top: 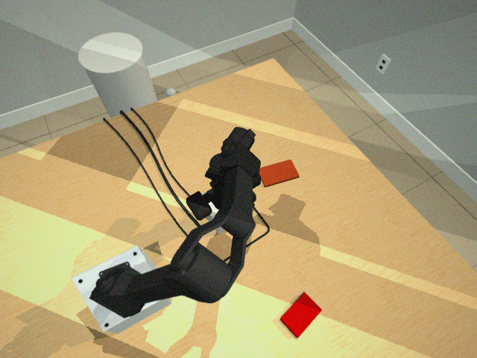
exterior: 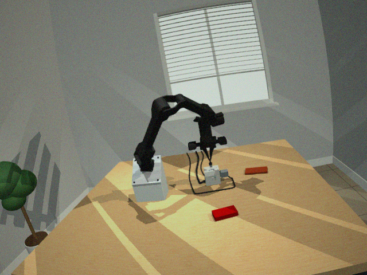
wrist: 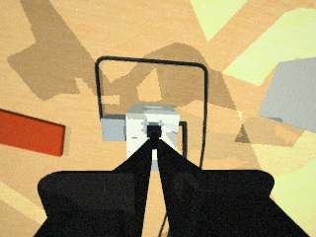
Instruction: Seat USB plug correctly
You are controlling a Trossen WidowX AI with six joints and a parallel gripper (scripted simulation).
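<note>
The white power cube [exterior: 212,177] [wrist: 138,144] stands on the table, mostly hidden by the arm in the top view. My gripper [exterior: 210,161] [wrist: 154,143] points straight down over the cube, its fingers nearly together and shut on the small black USB plug [exterior: 210,164] [wrist: 154,129]. The plug is upright, at or just above the middle of the cube's top. In the wrist view it covers the top socket, so I cannot tell how deep it sits or which way round it is.
A grey block plug [exterior: 223,173] [wrist: 113,128] is at the cube's side, with a black cable [exterior: 214,191] [wrist: 148,61] looping around the cube. An orange-red slab [top: 279,172] [exterior: 256,170] [wrist: 34,133] and a bright red box [top: 300,315] [exterior: 225,213] lie apart from it. The arm's base block [exterior: 151,192] [wrist: 293,94] stands opposite the slab.
</note>
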